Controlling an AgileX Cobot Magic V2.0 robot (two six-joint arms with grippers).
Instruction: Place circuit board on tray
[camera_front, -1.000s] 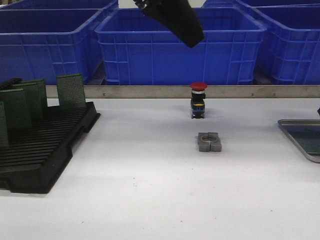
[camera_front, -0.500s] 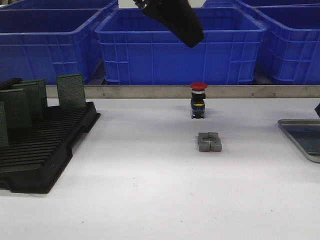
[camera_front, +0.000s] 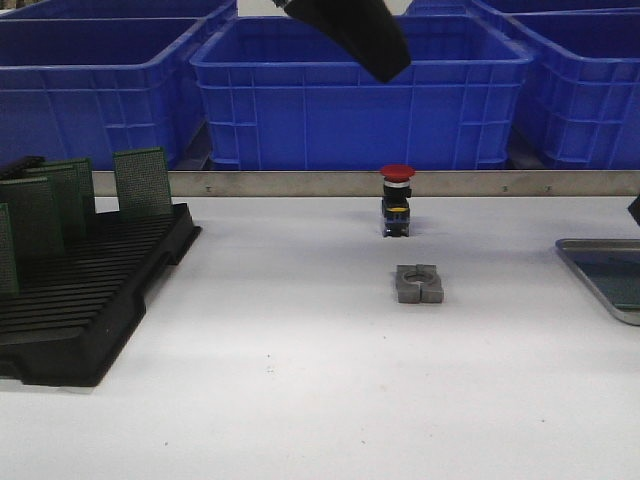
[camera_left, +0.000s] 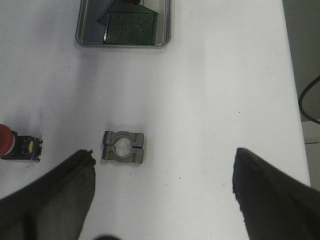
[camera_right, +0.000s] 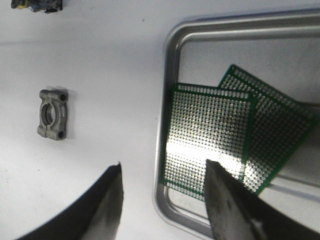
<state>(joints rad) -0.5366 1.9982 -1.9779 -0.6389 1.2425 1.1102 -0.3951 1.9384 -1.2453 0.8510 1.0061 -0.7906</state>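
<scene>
The silver-grey tray (camera_right: 167, 75) lies at the table's right edge and also shows in the front view (camera_front: 600, 275) and the left wrist view (camera_left: 80, 37). Two green perforated circuit boards lie flat in it, one (camera_right: 207, 135) overlapping the other (camera_right: 280, 135). My right gripper (camera_right: 162, 164) is open and empty, hanging over the tray's left rim and the nearer board. My left gripper (camera_left: 163, 151) is open and empty, high above the table's middle; it shows at the top of the front view (camera_front: 360, 40). Several more boards (camera_front: 142, 182) stand in the black slotted rack (camera_front: 90, 300) at the left.
A grey metal clamp block (camera_front: 418, 283) lies mid-table, with a red-capped push button (camera_front: 397, 200) behind it. A metal rail (camera_front: 300, 183) and blue crates (camera_front: 360, 100) line the back.
My left gripper has shifted slightly at the top of the front view. The sliver of my right gripper at the right edge has moved up a little. The boards have not moved.
</scene>
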